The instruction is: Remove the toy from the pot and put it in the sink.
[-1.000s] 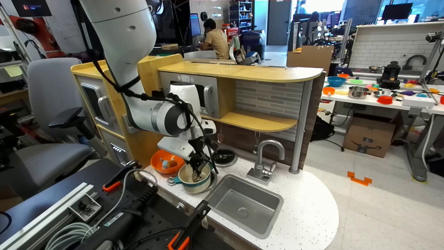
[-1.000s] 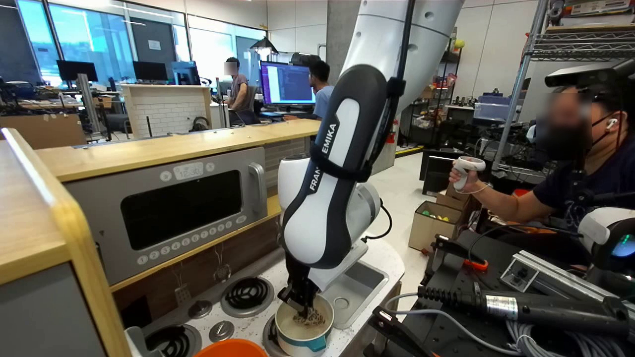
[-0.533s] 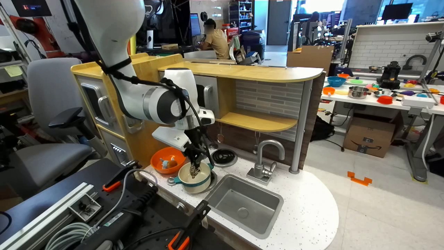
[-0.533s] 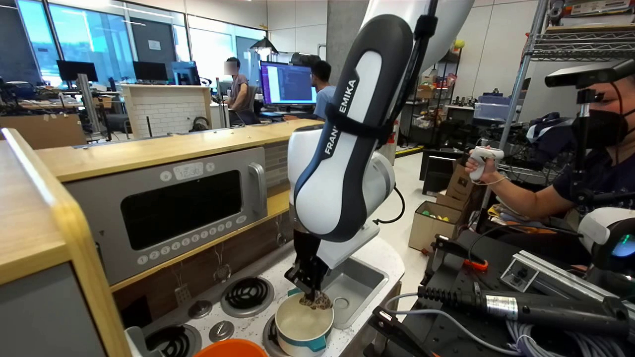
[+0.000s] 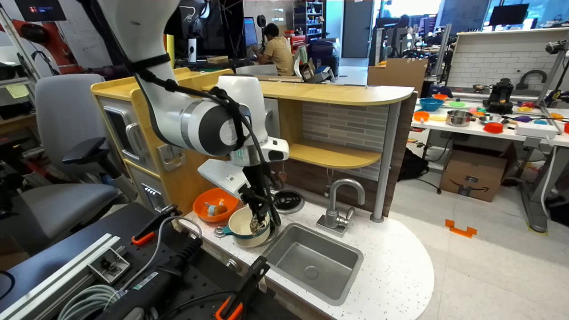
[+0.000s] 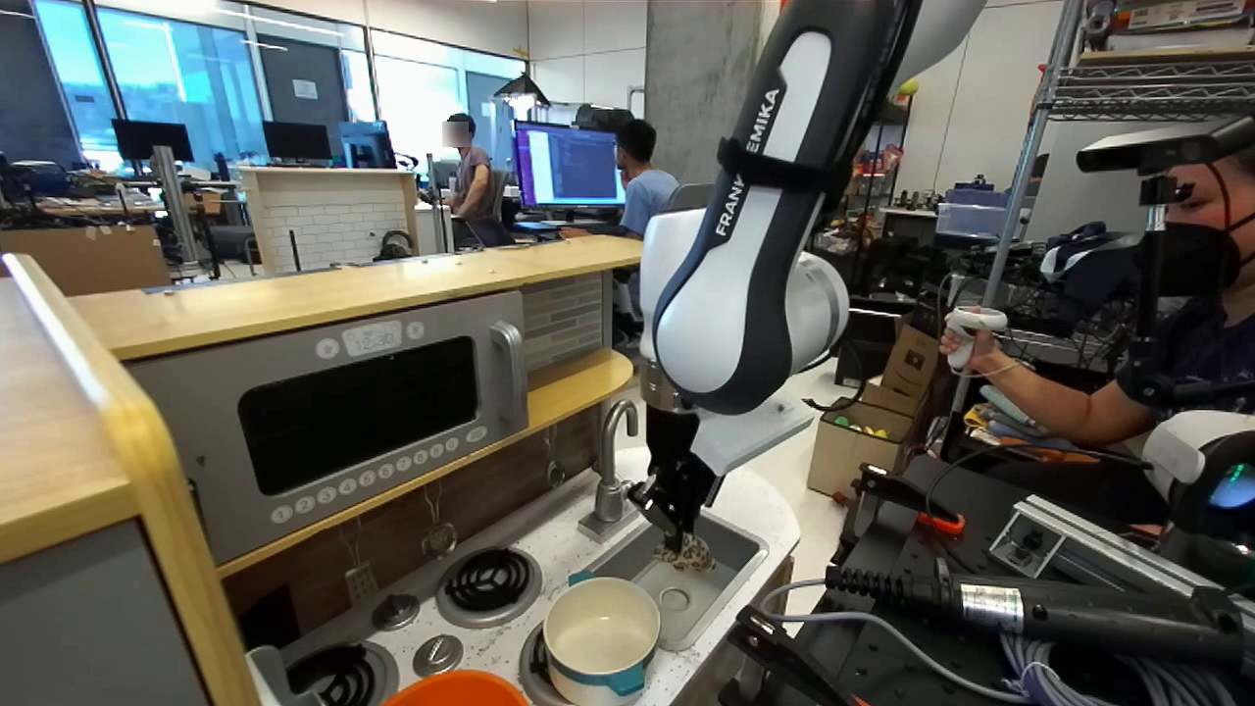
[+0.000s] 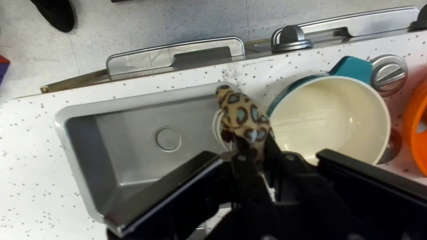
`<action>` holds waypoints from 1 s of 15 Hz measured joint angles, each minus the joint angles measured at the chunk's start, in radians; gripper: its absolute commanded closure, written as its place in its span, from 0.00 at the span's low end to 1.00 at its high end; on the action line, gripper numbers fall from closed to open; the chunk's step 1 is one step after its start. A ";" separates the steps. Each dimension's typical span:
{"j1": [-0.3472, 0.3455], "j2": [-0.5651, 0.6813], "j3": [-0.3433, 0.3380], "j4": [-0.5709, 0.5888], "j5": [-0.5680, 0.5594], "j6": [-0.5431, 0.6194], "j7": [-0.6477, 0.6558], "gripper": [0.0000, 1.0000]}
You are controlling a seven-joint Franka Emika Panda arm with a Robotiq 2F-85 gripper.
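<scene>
The toy is a small plush with tan and brown leopard spots; it shows in the wrist view (image 7: 243, 111) and in both exterior views (image 5: 256, 224) (image 6: 686, 554). My gripper (image 7: 255, 143) is shut on one end of it, and the rest sticks out past the fingertips. The cream pot with teal handles (image 7: 333, 116) stands on a burner with nothing visible inside; it also shows in an exterior view (image 6: 600, 628). The grey sink (image 7: 133, 133) is beside the pot. The toy hangs above the counter level, between the pot and the sink's near end in the wrist view.
An orange bowl (image 5: 200, 209) with small toys stands beside the pot. A faucet (image 5: 358, 189) rises behind the sink. A wooden shelf (image 5: 342, 155) and a toy microwave (image 6: 363, 412) stand along the back. A black work table (image 5: 191, 266) borders the counter.
My gripper has risen out of the pot with the toy in it and moved toward the sink. The pot has stayed in place.
</scene>
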 measured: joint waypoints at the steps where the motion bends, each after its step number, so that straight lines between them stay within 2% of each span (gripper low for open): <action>1: -0.020 0.000 -0.008 -0.001 0.000 0.000 0.000 0.97; 6: -0.091 0.026 -0.057 0.024 0.000 -0.005 0.000 0.97; 10: -0.088 0.125 -0.091 0.089 0.000 -0.004 0.002 0.97; 15: -0.090 0.279 -0.089 0.219 0.000 -0.005 0.002 0.97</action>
